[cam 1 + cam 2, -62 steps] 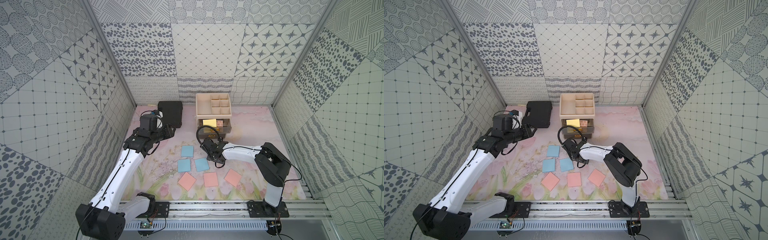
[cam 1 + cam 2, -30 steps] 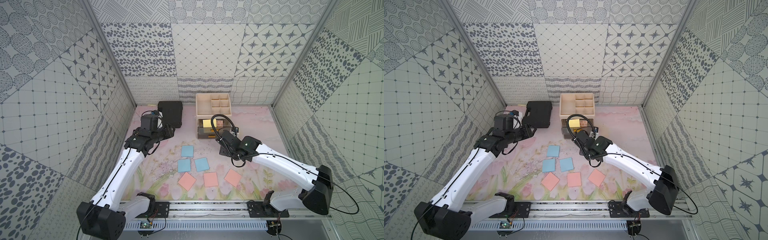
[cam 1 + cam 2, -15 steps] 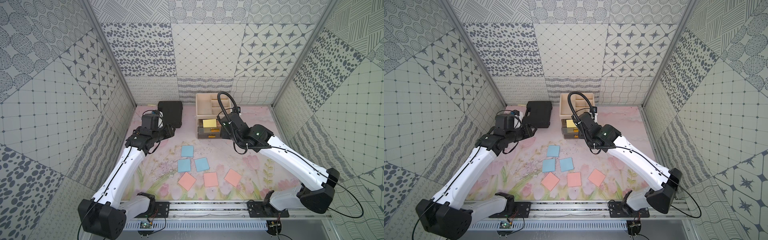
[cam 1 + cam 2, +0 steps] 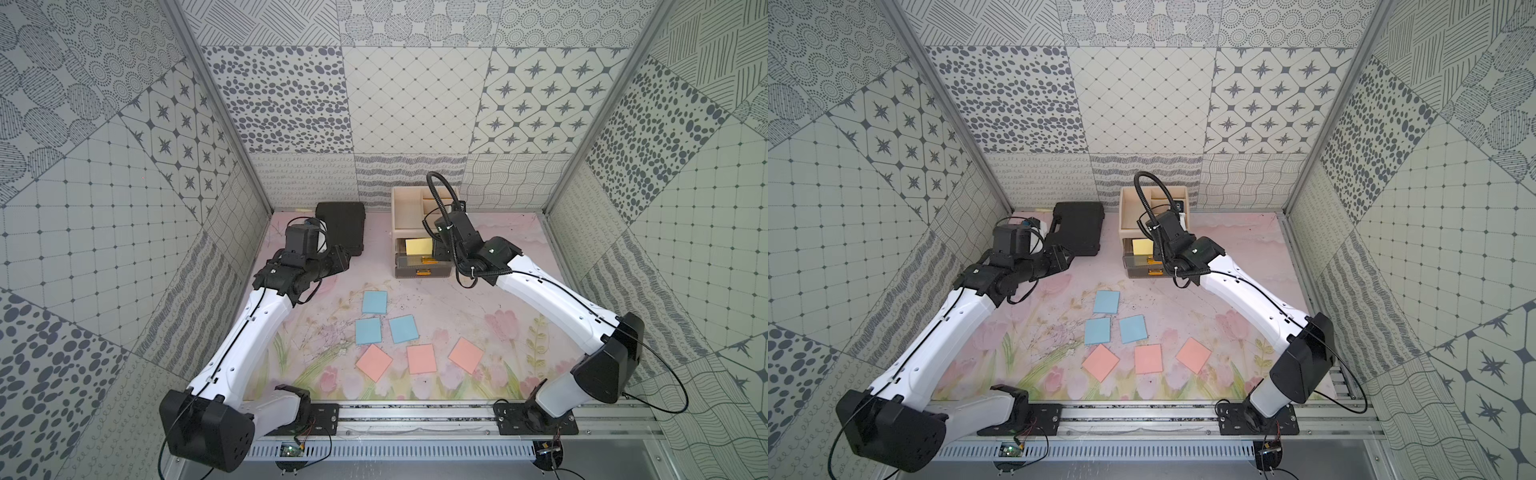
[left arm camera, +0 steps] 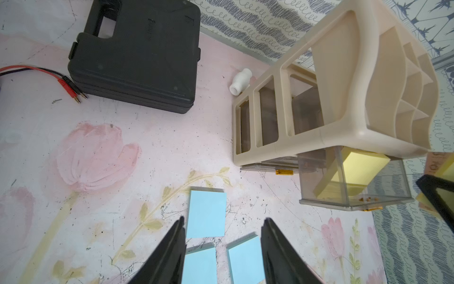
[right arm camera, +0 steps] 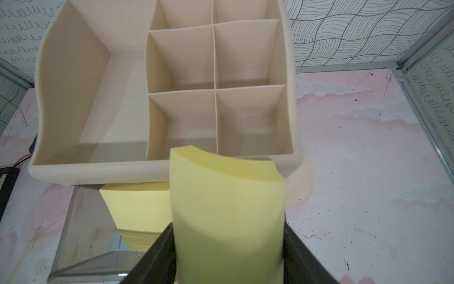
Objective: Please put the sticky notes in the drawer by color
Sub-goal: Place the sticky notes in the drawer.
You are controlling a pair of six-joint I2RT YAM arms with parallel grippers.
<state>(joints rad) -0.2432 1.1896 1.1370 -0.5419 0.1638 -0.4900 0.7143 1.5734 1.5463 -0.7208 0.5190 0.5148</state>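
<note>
Floral tabletop's only loose notes are blue and pink. Right jaws, clamped on a bowed yellow note, have swung up over the open drawer holding other yellows: likely the last yellow. Left jaws hang apart, empty.

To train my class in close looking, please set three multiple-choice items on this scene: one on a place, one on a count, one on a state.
1. Where do the pink sticky notes lie?
A. in a gripper
B. on the mat
C. on the back wall

2. How many blue sticky notes lie on the mat?
A. three
B. one
C. five

3. The right gripper is:
A. open and empty
B. shut on a blue note
C. shut on a yellow sticky note

Key:
1 B: both top views show them spread flat on the mat.
2 A: three blue squares lie apart there.
3 C: the right wrist view shows the yellow sheet between its fingers, by the open top drawer.
</note>
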